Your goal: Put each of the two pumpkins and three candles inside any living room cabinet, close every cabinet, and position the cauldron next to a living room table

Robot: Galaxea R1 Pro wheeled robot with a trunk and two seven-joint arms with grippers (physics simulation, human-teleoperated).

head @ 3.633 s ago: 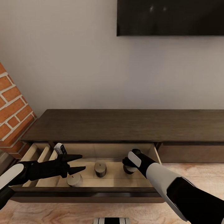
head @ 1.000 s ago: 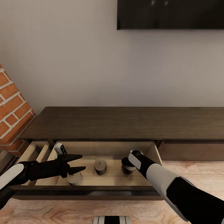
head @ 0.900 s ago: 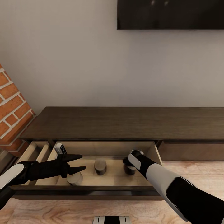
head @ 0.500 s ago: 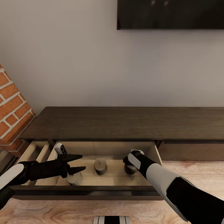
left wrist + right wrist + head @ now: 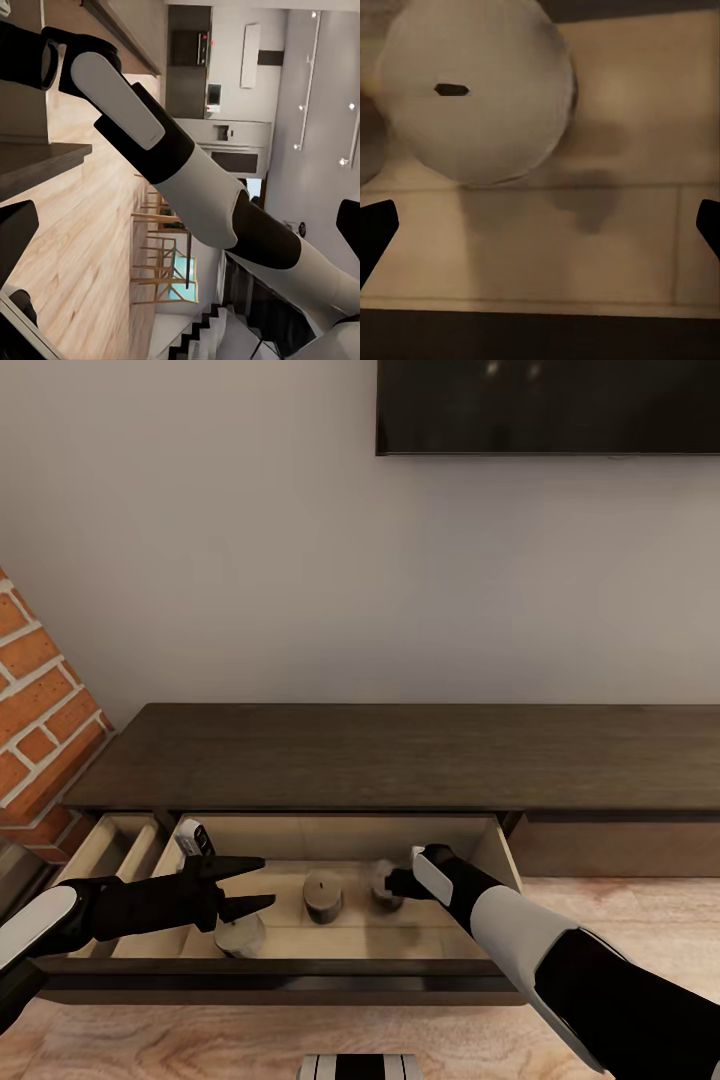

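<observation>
Head view: the long, low cabinet (image 5: 400,758) is dark brown wood with a flat matte top, and its left drawer (image 5: 290,945) is pulled out, showing a pale wooden floor and dividers. Three candles stand upright in the drawer, in a rough row from left to right. They are short stubby cylinders, dull brown on the sides and paler on top. The left candle (image 5: 240,937) sits under the left gripper (image 5: 258,884), whose two black pointed fingers are spread apart and hold nothing. The middle candle (image 5: 323,896) stands free between the arms. The right candle (image 5: 384,887) looks blurred and is just beside the right gripper (image 5: 398,881). Red brick shows at the left, a dark screen above.

Left wrist view: the right arm (image 5: 172,165), smooth white and black shells, crosses above wood-grain floor.

Right wrist view: a candle (image 5: 472,94), its round flat pale top with a small dark wick slot, stands on the drawer floor. The black fingertips (image 5: 375,229) sit wide apart at the picture's edges, clear of the candle.
</observation>
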